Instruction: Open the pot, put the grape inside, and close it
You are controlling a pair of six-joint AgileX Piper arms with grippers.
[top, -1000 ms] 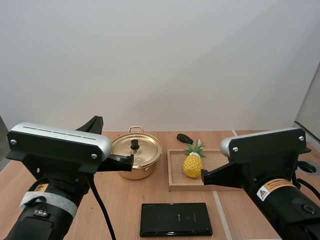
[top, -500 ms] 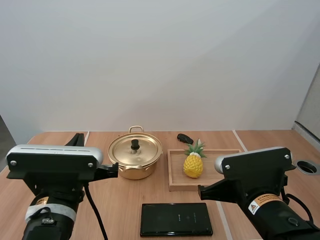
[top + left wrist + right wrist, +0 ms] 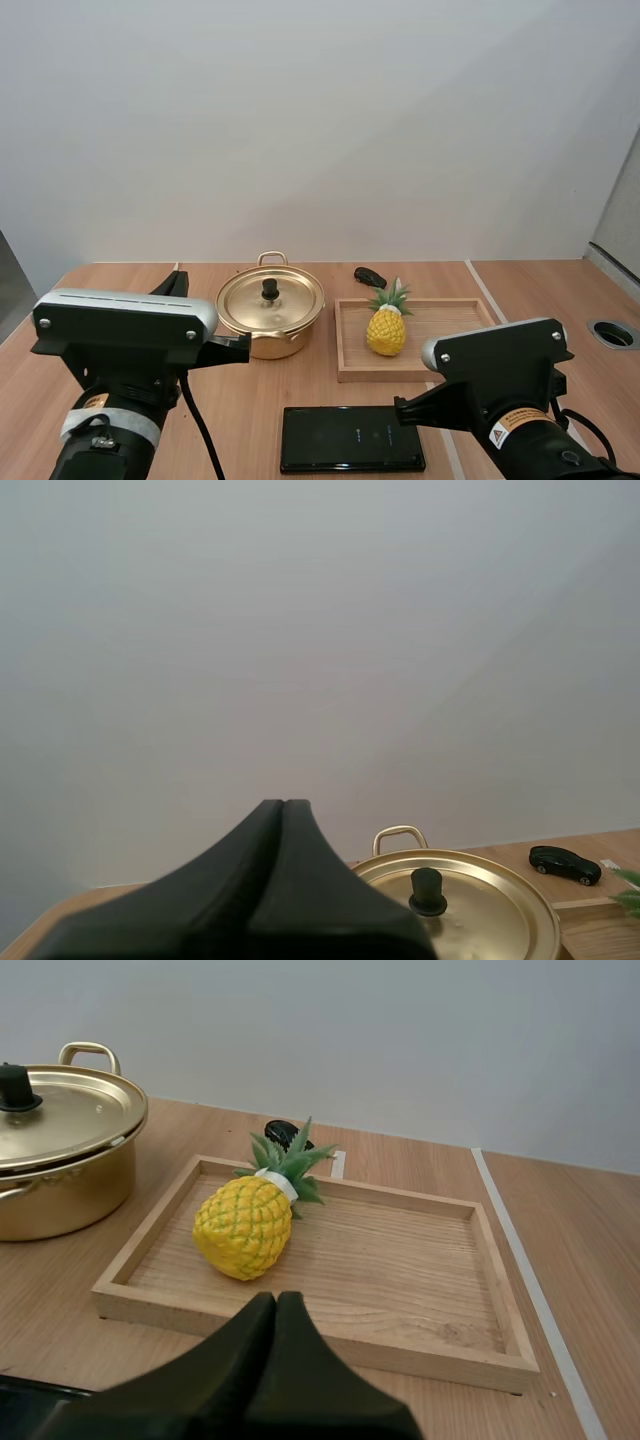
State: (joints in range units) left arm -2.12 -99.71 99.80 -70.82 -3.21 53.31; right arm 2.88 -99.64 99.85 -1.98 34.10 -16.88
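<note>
A gold pot (image 3: 270, 320) stands at the table's middle with its lid on, black knob (image 3: 270, 288) upward. No grapes are visible; a yellow pineapple (image 3: 387, 328) lies in the wooden tray (image 3: 450, 322) to the pot's right. My left gripper (image 3: 283, 806) is shut on nothing, a dark wedge hanging short of the pot (image 3: 470, 912) and pointing past its left side. My right gripper (image 3: 276, 1298) is also shut on nothing. It hovers in front of the tray's (image 3: 400, 1270) near rim, with the pineapple (image 3: 245, 1225) just beyond and the pot (image 3: 60, 1150) off to the side.
A black phone-like slab (image 3: 351, 438) lies flat in front of the tray. A small black toy car (image 3: 369, 276) sits behind the tray. A round hole (image 3: 613, 333) is set in the tabletop at the far right.
Both arms have drawn back and down toward the near edge, so the pot and most of the tray are now uncovered in the high view. The objects have not moved.
</note>
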